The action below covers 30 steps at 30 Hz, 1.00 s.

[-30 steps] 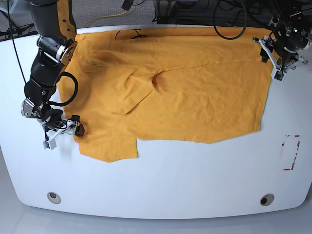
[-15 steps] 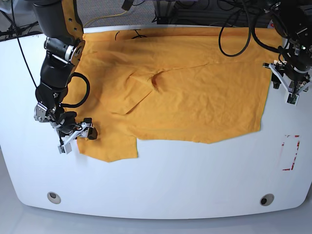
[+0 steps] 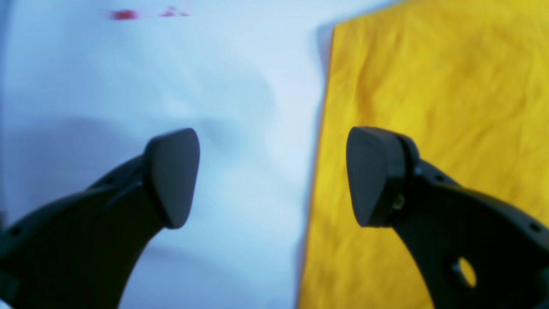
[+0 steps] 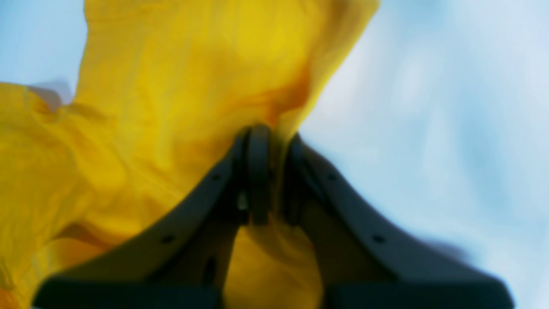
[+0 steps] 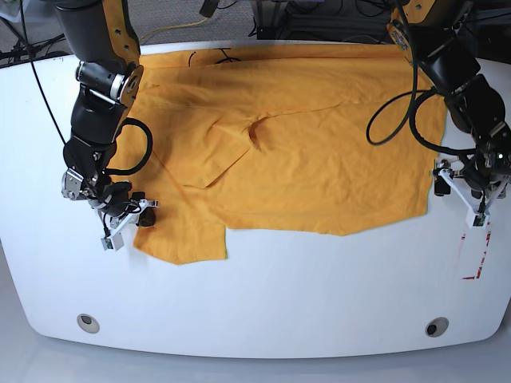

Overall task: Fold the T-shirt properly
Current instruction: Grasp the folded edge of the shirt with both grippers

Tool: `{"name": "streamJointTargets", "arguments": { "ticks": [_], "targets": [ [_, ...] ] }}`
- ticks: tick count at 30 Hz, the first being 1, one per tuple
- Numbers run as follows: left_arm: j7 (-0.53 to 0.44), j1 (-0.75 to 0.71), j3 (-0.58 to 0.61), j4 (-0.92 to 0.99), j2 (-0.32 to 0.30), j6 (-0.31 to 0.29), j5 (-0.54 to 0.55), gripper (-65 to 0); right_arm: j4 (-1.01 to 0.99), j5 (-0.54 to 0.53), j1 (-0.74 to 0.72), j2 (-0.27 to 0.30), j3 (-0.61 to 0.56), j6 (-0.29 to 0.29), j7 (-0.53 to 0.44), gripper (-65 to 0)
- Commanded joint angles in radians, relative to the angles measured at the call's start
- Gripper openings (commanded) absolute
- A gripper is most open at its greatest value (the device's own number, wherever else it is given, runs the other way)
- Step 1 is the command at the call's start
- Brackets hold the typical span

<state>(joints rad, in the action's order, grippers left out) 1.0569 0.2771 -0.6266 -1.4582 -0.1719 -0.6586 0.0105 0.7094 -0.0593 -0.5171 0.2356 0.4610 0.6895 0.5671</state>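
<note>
The orange-yellow T-shirt (image 5: 303,144) lies spread and wrinkled across the back half of the white table (image 5: 263,295), with thin black markings (image 5: 209,57) at its far edge. At the shirt's front-left corner my right gripper (image 5: 132,221) is shut on the cloth. The right wrist view shows the fabric (image 4: 193,86) bunched between the shut right gripper (image 4: 268,137). My left gripper (image 5: 461,194) stands open at the shirt's right edge near its front corner. In the left wrist view the left gripper (image 3: 272,176) straddles that edge, one finger over bare table, the other over the cloth (image 3: 429,86).
A red-marked rectangle (image 5: 475,251) is on the table just in front of the left gripper, and shows as red flecks (image 3: 124,15) in the left wrist view. Two round inserts (image 5: 89,323) (image 5: 436,326) sit near the front edge. Black cables (image 5: 399,120) hang over the shirt's right part.
My right gripper moved onto the shirt's front-left corner and shut on it. The left arm came forward along the shirt's right edge and its jaws opened wider.
</note>
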Motion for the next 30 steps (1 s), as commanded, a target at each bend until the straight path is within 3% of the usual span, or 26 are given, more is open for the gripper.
{"name": "streamJointTargets", "arguments": {
  "ticks": [1, 7, 24, 27, 30],
  "targets": [
    [-0.045, 0.055, 0.000, 0.072, -0.015, 0.004, 0.010, -14.9, 0.014, -0.017, -0.033, 0.012, 0.000, 0.009, -0.015, -60.2],
    [-0.163, 0.136, 0.000, 0.285, -0.015, 0.004, 0.010, -14.7, 0.014, -0.017, -0.033, 0.012, 0.000, 0.009, -0.015, -60.2],
    [-0.317, 0.273, 0.001, 0.640, -0.015, 0.006, 0.007, -15.4, 0.020, -0.017, -0.031, 0.020, 0.000, 0.009, -0.015, -60.6],
    [-0.335, 0.273, 0.001, 0.653, -0.015, 0.006, 0.007, -22.9, 0.020, -0.017, -0.033, 0.020, 0.000, 0.009, -0.015, -60.7],
    [-0.347, 0.273, 0.001, 0.650, -0.012, 0.004, 0.007, -38.2, 0.022, -0.017, -0.035, 0.020, 0.000, 0.009, -0.003, -60.7]
  ]
}}
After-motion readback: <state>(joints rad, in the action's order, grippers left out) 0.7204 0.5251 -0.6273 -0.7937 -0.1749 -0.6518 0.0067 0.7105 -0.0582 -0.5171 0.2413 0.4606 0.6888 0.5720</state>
